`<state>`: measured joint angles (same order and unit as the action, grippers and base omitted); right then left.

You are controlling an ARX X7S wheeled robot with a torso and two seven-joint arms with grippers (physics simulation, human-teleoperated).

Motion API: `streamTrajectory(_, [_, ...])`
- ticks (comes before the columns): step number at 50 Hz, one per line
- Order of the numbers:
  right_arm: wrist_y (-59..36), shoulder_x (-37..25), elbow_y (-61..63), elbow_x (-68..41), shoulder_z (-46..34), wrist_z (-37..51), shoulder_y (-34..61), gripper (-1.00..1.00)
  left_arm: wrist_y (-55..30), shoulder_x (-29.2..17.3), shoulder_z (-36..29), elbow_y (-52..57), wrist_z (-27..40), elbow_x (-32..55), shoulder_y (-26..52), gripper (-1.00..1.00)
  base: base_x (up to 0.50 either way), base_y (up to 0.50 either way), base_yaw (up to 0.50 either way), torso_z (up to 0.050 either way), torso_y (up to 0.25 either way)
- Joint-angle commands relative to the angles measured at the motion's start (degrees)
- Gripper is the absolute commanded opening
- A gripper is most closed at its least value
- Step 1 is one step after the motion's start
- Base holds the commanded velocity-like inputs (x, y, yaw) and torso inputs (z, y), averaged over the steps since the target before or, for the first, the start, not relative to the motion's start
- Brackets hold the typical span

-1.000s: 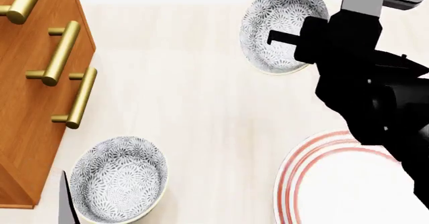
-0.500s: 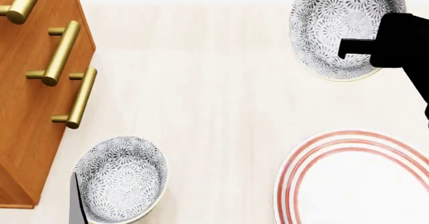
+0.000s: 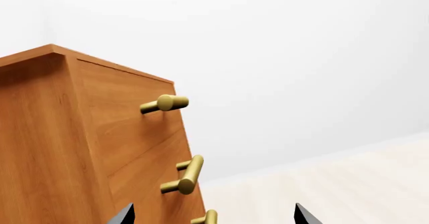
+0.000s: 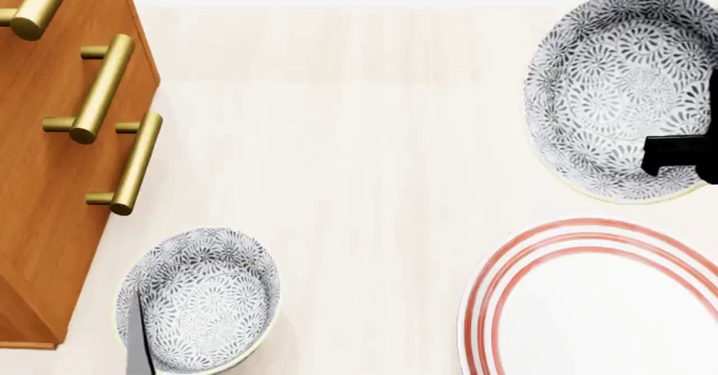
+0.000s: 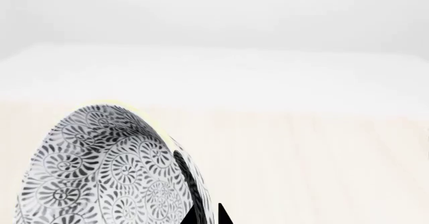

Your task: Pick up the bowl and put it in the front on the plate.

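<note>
The bowl (image 4: 623, 89), white with a dense grey-blue floral pattern, hangs at the upper right of the head view and looks large, lifted off the table. My right gripper (image 4: 678, 156) shows there only as a black piece at the right edge, over the bowl's rim. In the right wrist view the tilted bowl (image 5: 100, 169) has its rim pinched between the two black fingertips of the right gripper (image 5: 209, 216). The plate (image 4: 594, 308), white with red rings, lies below the bowl, nearer to me. My left gripper (image 3: 214, 216) is open and holds nothing.
A second patterned bowl (image 4: 202, 299) sits at the front left, with a grey finger (image 4: 137, 337) of my left gripper over it. A wooden dresser (image 4: 45, 182) with brass handles (image 4: 103, 89) stands along the left. The left wrist view faces that dresser (image 3: 80, 143).
The bowl in my right gripper has moved right and closer to the plate, looking larger as it rose. The right arm has mostly left the head view. The left finger edged right.
</note>
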<state>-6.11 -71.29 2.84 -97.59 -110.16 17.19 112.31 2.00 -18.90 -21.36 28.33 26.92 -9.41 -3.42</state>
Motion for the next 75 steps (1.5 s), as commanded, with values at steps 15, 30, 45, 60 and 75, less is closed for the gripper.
streamTrajectory(15, [-5.71, -9.18, 12.16, 10.48, 1.70, -12.67, 2.91, -1.00, -0.10, 0.45, -0.06, 0.81, -1.64, -1.49, 0.08, 1.00, 0.00, 0.00, 0.00, 0.000, 0.000])
streamTrajectory(30, [-9.81, -13.83, 14.25, 12.92, 3.21, -14.19, 4.75, -1.00, -1.70, 0.29, -0.81, 1.68, -2.22, -1.66, 0.42, 1.00, 0.00, 0.00, 0.00, 0.000, 0.000])
streamTrajectory(45, [-8.95, -14.60, 14.47, 13.31, 2.77, -14.16, 2.99, -1.00, -2.29, 0.12, -1.30, 1.72, -2.43, -1.45, 0.64, 1.00, 0.00, 0.00, 0.00, 0.000, 0.001])
streamTrajectory(60, [-6.49, -14.51, 12.15, 11.37, 1.43, -13.00, 0.09, -1.00, -2.52, -0.11, -1.77, 1.29, -2.73, -0.76, 0.87, 1.00, 0.00, 0.00, 0.00, 0.000, 0.000])
streamTrajectory(75, [-2.71, -13.70, 10.54, 11.22, -1.56, -12.85, -4.69, -1.00, -2.69, -0.27, -2.08, 1.07, -2.72, -0.41, 1.11, 1.00, 0.00, 0.00, 0.00, 0.000, 0.001])
